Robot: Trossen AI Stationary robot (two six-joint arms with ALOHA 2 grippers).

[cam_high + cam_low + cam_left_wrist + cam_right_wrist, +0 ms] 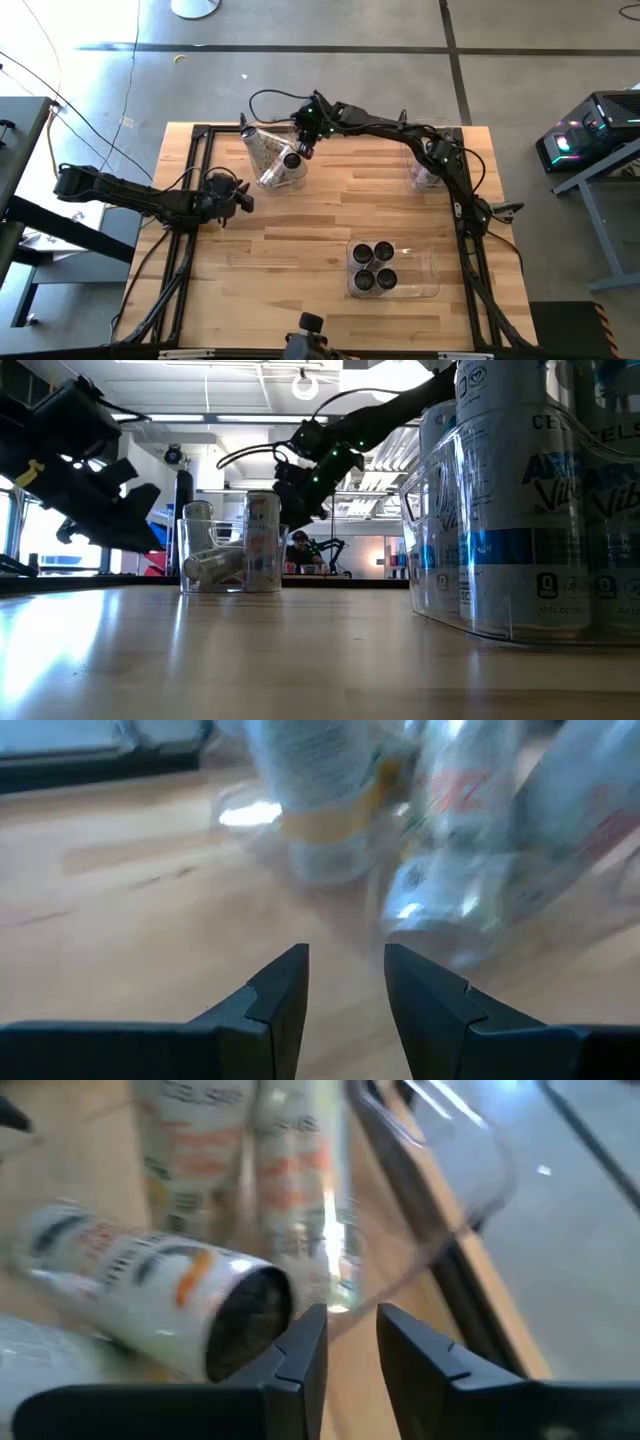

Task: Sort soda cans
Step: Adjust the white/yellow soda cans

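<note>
The right hand [300,150] sits at the upper middle of the high view, its fingers close together around the clear bin's [262,150] wall. Its wrist view shows a toppled can [165,1305] inside, long axis level, dark end toward the fingers. The left hand [243,200], slightly parted and empty, hovers lower left of the bin. Four upright cans [374,268] stand in the lower-right bin on the desk [300,260].

Overhead; table-level; two close wrist views

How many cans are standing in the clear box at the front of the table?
4 silver-white soda cans with dark round tops, packed together in the clear plastic rectangular bin: back left, back right, front left, front right. None look hidden.
</note>
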